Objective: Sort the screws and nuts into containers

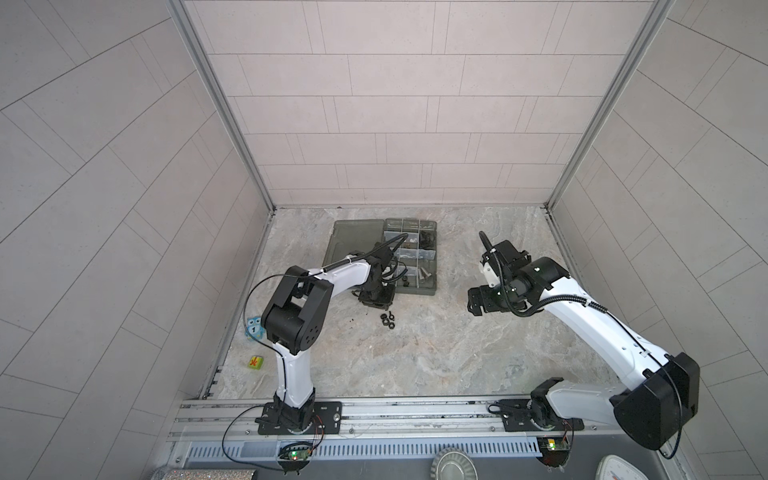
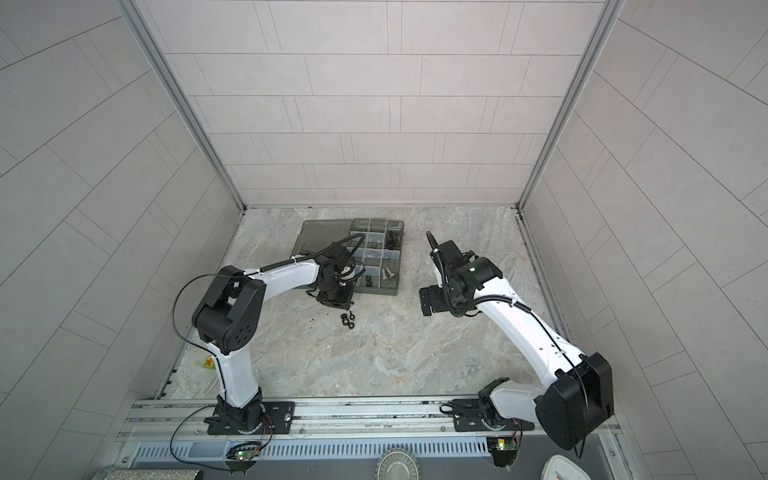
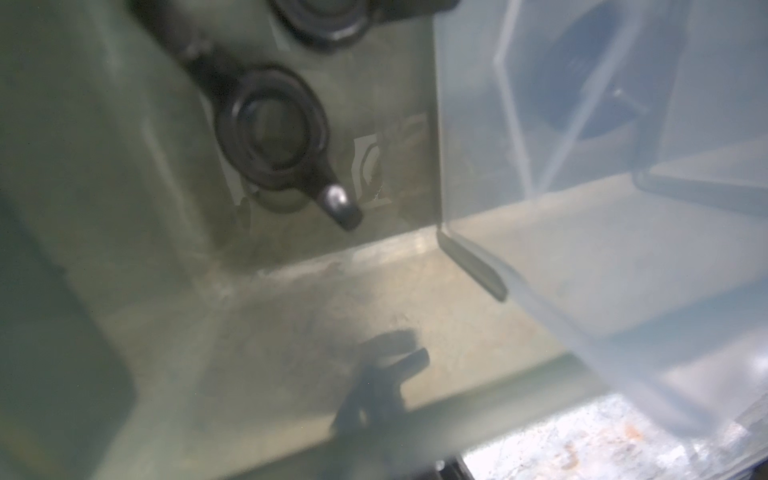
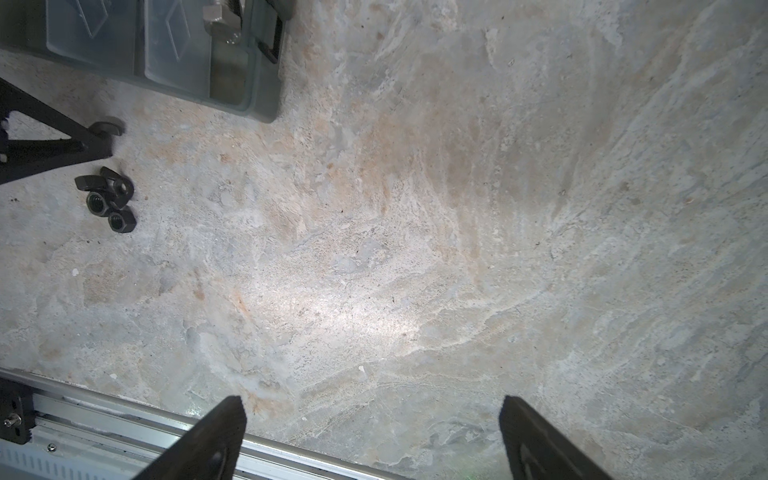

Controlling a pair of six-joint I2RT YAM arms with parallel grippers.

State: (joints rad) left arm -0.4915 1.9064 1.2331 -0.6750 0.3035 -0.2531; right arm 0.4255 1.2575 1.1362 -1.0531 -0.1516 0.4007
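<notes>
The smoky organizer box (image 1: 415, 291) lies open at the back, its lid (image 1: 353, 241) flat to the left. Silver screws (image 1: 424, 274) lie in a near container, also visible in the right wrist view (image 4: 220, 16). Black winged nuts (image 3: 270, 133) lie in a corner container. A few black nuts (image 1: 388, 320) (image 4: 108, 199) cluster on the table before the box. My left gripper (image 1: 376, 305) (image 3: 382, 374) points down at the box's near left corner, its fingers together on a small dark winged nut (image 4: 109, 126). Right of the box, my right gripper (image 1: 480, 303) (image 4: 372, 409) hovers open and empty.
A blue toy (image 1: 254, 328) and a green-yellow cube (image 1: 255, 362) lie at the left wall. The metal rail (image 1: 415, 411) runs along the front edge. Tiled walls close in three sides. Bare marble table (image 1: 436, 353) spreads between the arms.
</notes>
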